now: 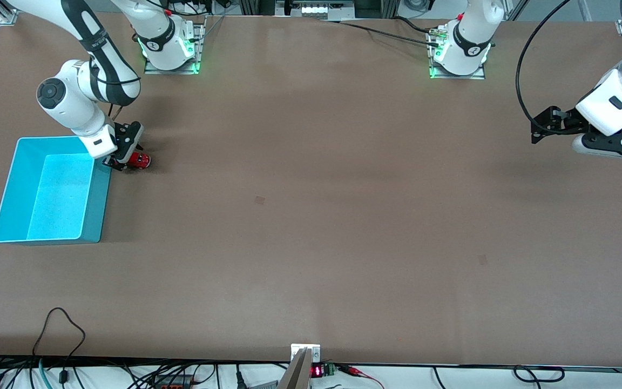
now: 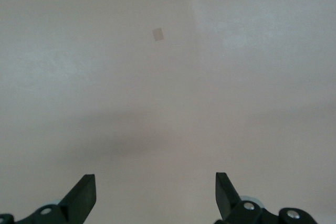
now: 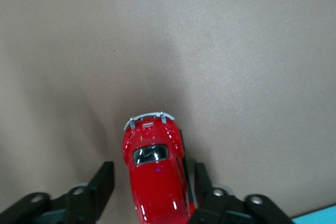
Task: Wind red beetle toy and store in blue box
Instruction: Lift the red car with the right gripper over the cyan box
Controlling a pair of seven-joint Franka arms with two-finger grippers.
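Note:
The red beetle toy (image 1: 140, 160) stands on the brown table just beside the blue box (image 1: 97, 216), at that box's corner toward the arm bases. My right gripper (image 1: 122, 162) is low over the toy and open. In the right wrist view its fingers (image 3: 105, 179) stand on either side of the toy's (image 3: 155, 177) body with a small gap on each side. A corner of the box shows there too (image 3: 321, 217). The box holds nothing. My left gripper (image 1: 540, 129) is open and empty, held above bare table at the left arm's end (image 2: 156, 182).
A small square patch (image 1: 259, 200) marks the table's middle, and it also shows in the left wrist view (image 2: 158, 34). Cables and a small display (image 1: 316, 371) lie along the table's edge nearest the front camera.

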